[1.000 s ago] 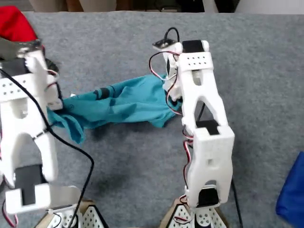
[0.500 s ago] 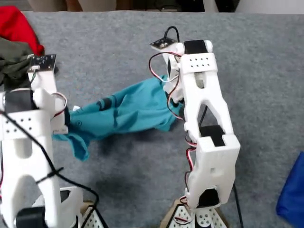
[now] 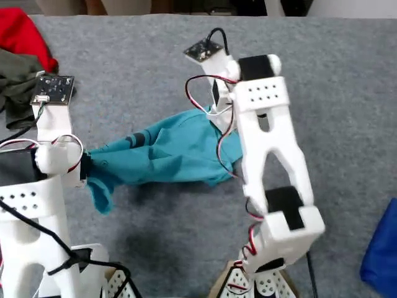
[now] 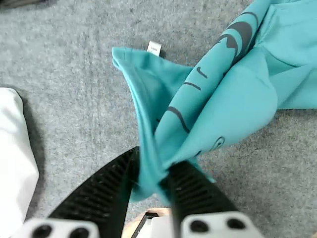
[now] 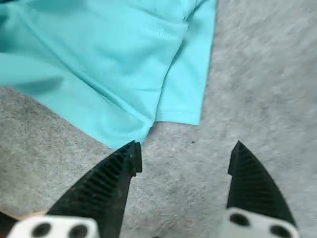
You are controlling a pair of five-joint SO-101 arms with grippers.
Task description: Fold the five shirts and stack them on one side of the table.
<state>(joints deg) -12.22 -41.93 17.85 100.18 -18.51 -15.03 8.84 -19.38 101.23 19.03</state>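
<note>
A teal shirt [image 3: 167, 152] lies bunched across the middle of the grey table [image 3: 335, 93]. My left gripper [image 4: 151, 168] is shut on a fold of the teal shirt [image 4: 208, 104] at its left end, lifting the cloth a little. In the high view the left gripper [image 3: 84, 171] sits at the shirt's left tip. My right gripper [image 5: 183, 153] stands open well above the table, beside the edge of the teal shirt [image 5: 104, 74], with nothing between its fingers. In the high view the right arm [image 3: 267, 130] covers the shirt's right end.
A red shirt [image 3: 22, 34] and a dark olive shirt [image 3: 15, 74] lie piled at the back left corner. A blue shirt [image 3: 379, 248] shows at the right edge. Bare grey table lies at the back and to the front of the teal shirt.
The left arm has pulled back toward the front with the shirt's left end in its gripper. The right arm has tilted and its wrist has risen.
</note>
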